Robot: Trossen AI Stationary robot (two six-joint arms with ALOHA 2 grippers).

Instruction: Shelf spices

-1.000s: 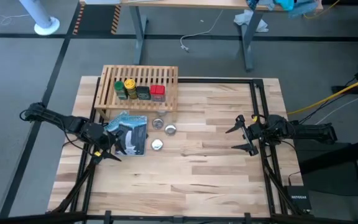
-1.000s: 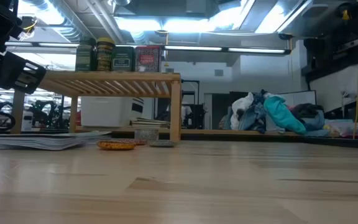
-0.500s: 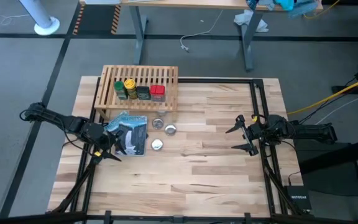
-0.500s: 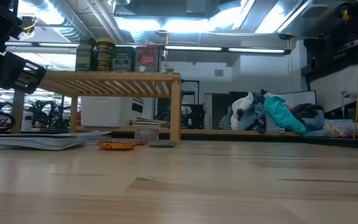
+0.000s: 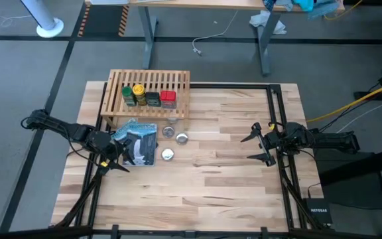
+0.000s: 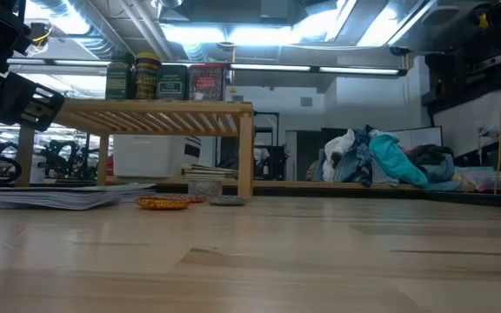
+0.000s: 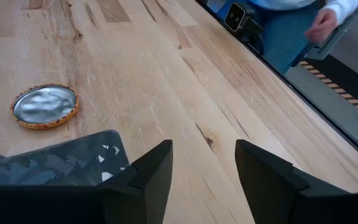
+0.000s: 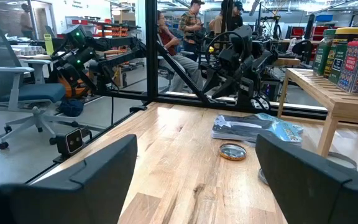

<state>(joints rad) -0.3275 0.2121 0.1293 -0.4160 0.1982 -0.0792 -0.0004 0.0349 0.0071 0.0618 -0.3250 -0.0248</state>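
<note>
- Butcher-block tabletop (image 5: 204, 179): pale wood strips, near half bare.
- Left gripper (image 5: 120, 158): low at the table's left edge, fingers spread a moderate way, holding nothing; it hangs over the near end of the flat blue-and-white packet (image 5: 138, 141). Its wrist view shows two dark fingers (image 7: 154, 171) with bare wood between them.
- Right gripper (image 5: 258, 143): at the right edge, fingers spread wide, empty, pointing toward the table's middle.
- Three small round silvery tins right of the packet, in front of the rack: (image 5: 168, 155), (image 5: 182, 138), (image 5: 169, 131). Left wrist view shows one has a woven orange rim (image 7: 45, 106).
- Shelf (image 5: 148, 93): slatted light-wood rack at the far left. On top, in a row: green-capped jar (image 5: 128, 96), yellow-capped jar (image 5: 139, 94), black tin (image 5: 152, 99), red tin (image 5: 168, 99).
- Low view adds the rack's legs (image 6: 245, 152) and open space beneath.
- Both wrist views: people (image 8: 191, 31) beyond the table.
</note>
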